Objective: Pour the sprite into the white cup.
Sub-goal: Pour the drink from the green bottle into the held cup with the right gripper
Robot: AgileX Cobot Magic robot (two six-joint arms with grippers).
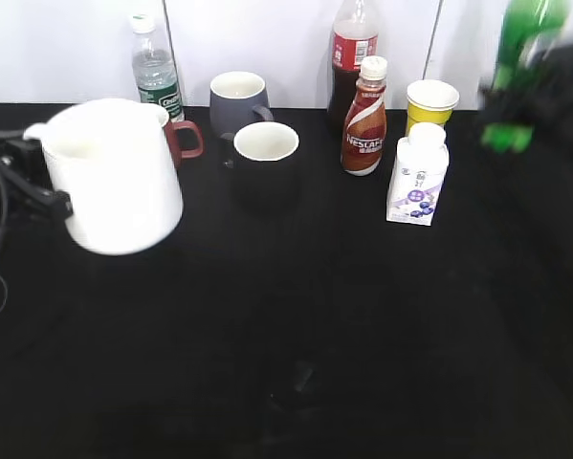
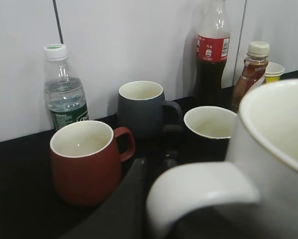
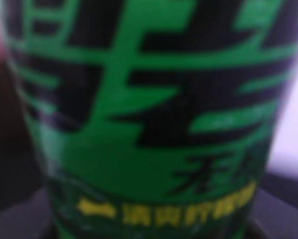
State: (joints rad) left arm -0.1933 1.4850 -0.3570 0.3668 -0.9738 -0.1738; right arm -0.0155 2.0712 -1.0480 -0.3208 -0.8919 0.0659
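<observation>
1. Your left fingers [image 1: 37,186] hold the white cup [image 1: 114,177] by its handle. It hangs up off the black desk [image 1: 315,316], on the left side.
2. The sprite [image 1: 520,67] is up in the air at the far right.
3. In the right wrist view its green label [image 3: 144,114] fills the picture, very close and blurry.
4. You cannot tell how the right fingers sit.

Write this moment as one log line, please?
left: white cup lifted | right: sprite raised, far right | pour: not started | cups apart
</observation>
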